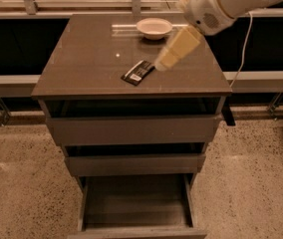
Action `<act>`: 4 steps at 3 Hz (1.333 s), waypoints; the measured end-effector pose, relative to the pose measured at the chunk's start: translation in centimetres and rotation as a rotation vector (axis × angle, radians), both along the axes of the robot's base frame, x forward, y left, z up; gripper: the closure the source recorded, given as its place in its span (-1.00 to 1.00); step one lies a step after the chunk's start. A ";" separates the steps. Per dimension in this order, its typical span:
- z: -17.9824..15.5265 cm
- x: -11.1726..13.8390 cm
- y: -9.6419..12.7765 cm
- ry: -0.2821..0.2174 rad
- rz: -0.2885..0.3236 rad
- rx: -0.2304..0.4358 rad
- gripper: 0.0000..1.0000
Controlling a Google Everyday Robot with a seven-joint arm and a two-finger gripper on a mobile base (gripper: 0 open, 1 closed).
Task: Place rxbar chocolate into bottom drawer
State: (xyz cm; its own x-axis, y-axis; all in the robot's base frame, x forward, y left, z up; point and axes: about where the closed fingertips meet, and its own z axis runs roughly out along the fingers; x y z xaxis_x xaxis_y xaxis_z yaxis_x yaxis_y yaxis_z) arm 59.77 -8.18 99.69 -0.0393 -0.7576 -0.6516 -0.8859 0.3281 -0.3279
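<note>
Tool (pixel 160 64) raised near the rxbar chocolate (pixel 138 72) on cabinet top (pixel 89 68)

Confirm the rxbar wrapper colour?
Black with white label marks, per the camera view. The rxbar chocolate lies on the cabinet top, gripper raised near it.

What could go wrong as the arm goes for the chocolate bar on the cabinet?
The rxbar chocolate lies flat on the glossy cabinet top, with the gripper raised near one end; it might slide rather than lift.
The white bowl sits close behind the arm and could get bumped.
The rear of the bottom drawer sits under the upper drawers; a drop too far back could hit them.
</note>
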 end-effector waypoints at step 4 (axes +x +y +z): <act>-7.6 12.6 4.0 -0.028 -0.254 0.370 -1.00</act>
